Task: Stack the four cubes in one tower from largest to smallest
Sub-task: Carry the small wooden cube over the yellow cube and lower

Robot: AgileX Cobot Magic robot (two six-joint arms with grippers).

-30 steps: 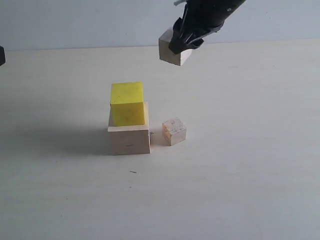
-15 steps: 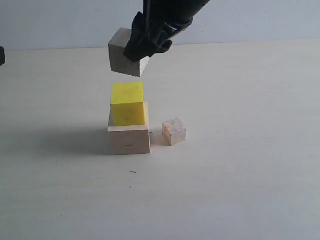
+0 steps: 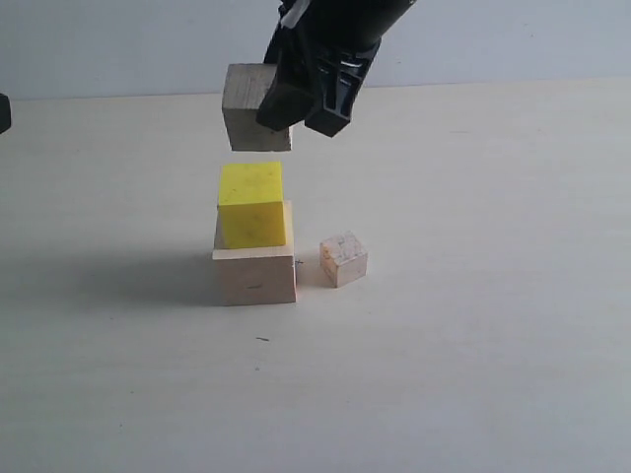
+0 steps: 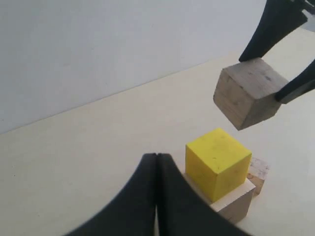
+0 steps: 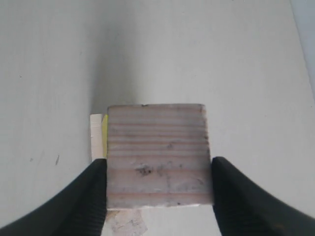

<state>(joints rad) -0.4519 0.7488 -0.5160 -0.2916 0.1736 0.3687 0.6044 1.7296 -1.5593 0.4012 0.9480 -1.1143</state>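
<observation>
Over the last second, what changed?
The right end effector, gripping the small wooden cube throughout, carried it leftward in the exterior view until it hung above the yellow cube. The held cube turned but stayed tilted. Nothing was released. Unchanged: the yellow cube sits on the large wooden cube, and the marked small cube stands on the table beside them.

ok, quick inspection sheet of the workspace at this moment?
Surface: pale table, one small dark mark.
Job's things: yellow cube sits on large wooden cube; small wooden cube in the air above them, not touching; marked smallest cube on the table beside the stack, apart.
Clutter: nothing seen.
Hands: right hand shut on small wooden cube; left hand shut, empty.
Cables: nothing seen.
Surroundings: plain pale wall.
</observation>
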